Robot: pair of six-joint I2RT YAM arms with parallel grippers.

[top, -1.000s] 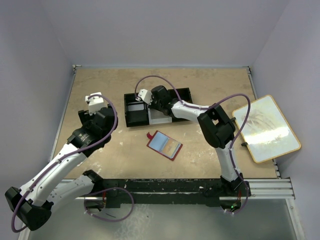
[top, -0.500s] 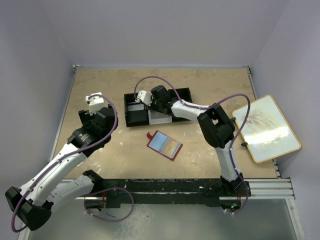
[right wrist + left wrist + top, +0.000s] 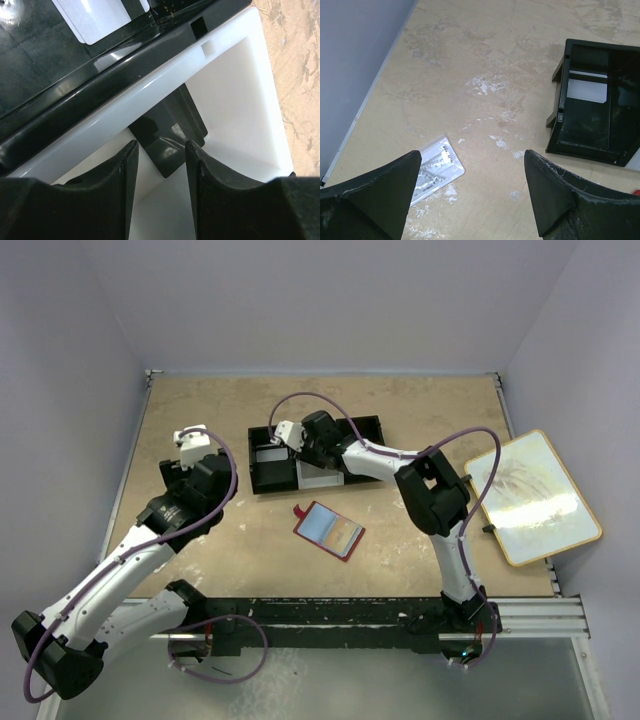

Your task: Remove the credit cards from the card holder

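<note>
Update from the card job. Top view first: my right gripper (image 3: 286, 433) is parked over the black-and-white tray (image 3: 366, 423) at the far middle of the table (image 3: 200, 405). It's in the same spot as a second ago, the arm hasn't really budged. The red card holder (image 3: 328, 529) lies open and flat nearer my bases, well apart from both grippers, pale panels up. Can't tell from up here whether any cards are left in it. My left arm (image 3: 150, 530) just hangs out on the left side.

Left wrist view: left gripper (image 3: 472, 155) is spread wide with nothing in it, hovering above bare tabletop. A clear crinkly packet (image 3: 438, 167) lies just past one finger. The tray's black end compartment has a pale card (image 3: 587, 90) lying in it.

Right wrist view is where the change is. The jaws have been easing apart over the last second and now stand clearly separated. A dark card (image 3: 170, 125) lies on the floor of the white compartment (image 3: 240, 100) below the gap, not pinched as far as I can see. Looks like I've just let it go, so that's one more card delivered. I'd guess it's back to the holder next.

Surface is a scuffed tan board with whitish smears. Plain lilac walls (image 3: 300, 300) box it in, and a wood-framed shiny board (image 3: 535, 495) sits at the right edge.
</note>
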